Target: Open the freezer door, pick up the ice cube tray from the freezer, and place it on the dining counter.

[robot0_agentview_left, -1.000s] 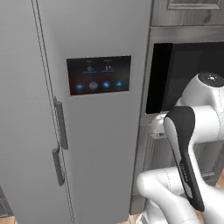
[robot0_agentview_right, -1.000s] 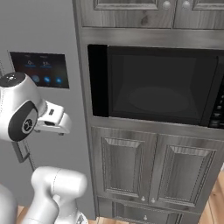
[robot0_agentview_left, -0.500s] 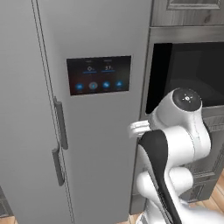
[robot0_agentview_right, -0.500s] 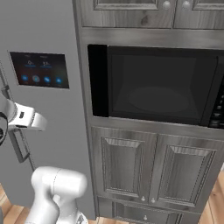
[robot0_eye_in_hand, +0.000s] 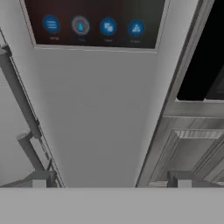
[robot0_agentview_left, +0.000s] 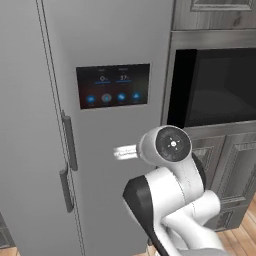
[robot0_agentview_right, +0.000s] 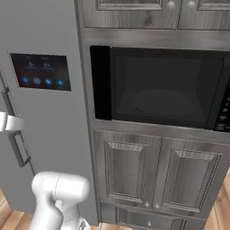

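The tall plain matte-grey freezer door [robot0_agentview_left: 25, 125] is closed, so the step in hand is reaching its dark vertical bar handle [robot0_agentview_left: 65, 189]; the ice cube tray is presumably behind it, hidden for now. Two dark bars stand close together along the seam: the upper one [robot0_agentview_left: 69, 141] sits on the grey door with the dark touchscreen panel [robot0_agentview_left: 113, 85], the lower one on the plain panel to the left, as far as the left base view lets me judge.

The white two-finger gripper [robot0_eye_in_hand: 108, 180] hangs in front of the touchscreen door, below the panel and well to the right of the seam. Its jaws stand wide apart with nothing between them, and the fingertips [robot0_eye_in_hand: 40, 179] rise at the bottom of the hand view.

To do this well, the hand should travel left until the lower bar sits squarely between the jaws, then close around the bar's middle, not its end bracket. The likely slip is catching the neighbouring bar instead. Once clamped, the pull should probably follow an arc about the far-left hinge rather than a straight line.
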Controlling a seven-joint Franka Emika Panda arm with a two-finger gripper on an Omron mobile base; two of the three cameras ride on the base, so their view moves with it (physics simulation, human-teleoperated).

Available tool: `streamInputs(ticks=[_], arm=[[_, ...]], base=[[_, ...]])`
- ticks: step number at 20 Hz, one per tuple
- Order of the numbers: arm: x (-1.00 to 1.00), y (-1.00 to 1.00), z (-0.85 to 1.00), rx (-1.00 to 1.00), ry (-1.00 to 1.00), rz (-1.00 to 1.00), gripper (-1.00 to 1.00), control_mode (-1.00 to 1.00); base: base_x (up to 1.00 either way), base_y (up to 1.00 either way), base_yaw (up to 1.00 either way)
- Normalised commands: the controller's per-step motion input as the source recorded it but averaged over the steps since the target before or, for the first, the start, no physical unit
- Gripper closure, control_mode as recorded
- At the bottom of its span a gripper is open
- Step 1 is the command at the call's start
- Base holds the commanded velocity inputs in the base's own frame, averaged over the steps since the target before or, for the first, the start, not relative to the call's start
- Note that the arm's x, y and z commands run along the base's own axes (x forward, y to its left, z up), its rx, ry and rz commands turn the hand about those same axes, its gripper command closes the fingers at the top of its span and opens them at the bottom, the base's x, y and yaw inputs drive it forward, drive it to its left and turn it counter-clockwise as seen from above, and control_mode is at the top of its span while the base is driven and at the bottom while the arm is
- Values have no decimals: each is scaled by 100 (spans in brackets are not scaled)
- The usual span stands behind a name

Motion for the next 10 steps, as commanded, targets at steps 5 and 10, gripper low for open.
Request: streamInputs(ticks=[5,10], arm=[[27,57,-15,0,-21,0,-100,-100],[12,47,-33,0,-20,0,-100,-100]], base=[[0,0,0],[0,0,0]])
